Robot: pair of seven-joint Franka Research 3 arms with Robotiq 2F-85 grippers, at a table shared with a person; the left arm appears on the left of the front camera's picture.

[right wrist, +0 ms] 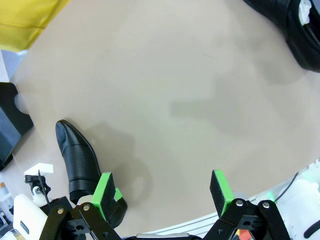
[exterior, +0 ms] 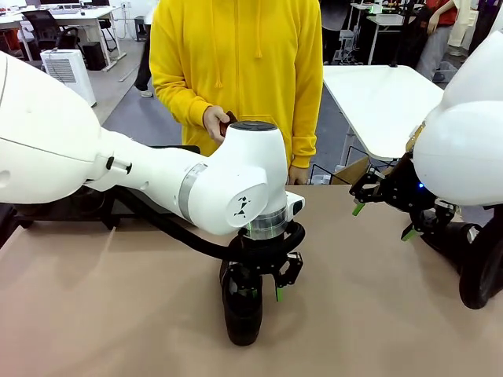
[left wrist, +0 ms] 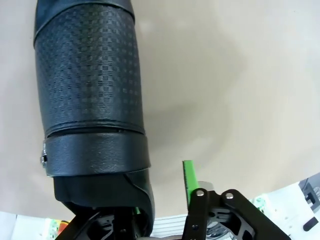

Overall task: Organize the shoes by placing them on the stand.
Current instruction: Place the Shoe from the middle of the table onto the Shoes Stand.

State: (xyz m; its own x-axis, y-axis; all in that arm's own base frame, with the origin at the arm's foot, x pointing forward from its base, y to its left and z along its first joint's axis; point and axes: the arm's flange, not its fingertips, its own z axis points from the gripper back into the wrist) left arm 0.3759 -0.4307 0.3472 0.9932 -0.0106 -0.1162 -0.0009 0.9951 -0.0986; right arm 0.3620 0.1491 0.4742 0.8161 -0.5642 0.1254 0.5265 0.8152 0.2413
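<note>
- Shoe (exterior: 242,314) lies on table (exterior: 118,314), centre, near the front edge. Long axis runs near-far, toe twd person, heel twd robot.
- L gripper (exterior: 258,294) is over its heel end, fingers part-closed astride it. One pad (left wrist: 188,175) is clear of the leather, the other is hidden; no grip yet.
- R gripper (exterior: 383,221) is wide open, empty, above table by other shoes (exterior: 471,263).
- Black shape far left is prob. the stand (exterior: 55,210).
</note>
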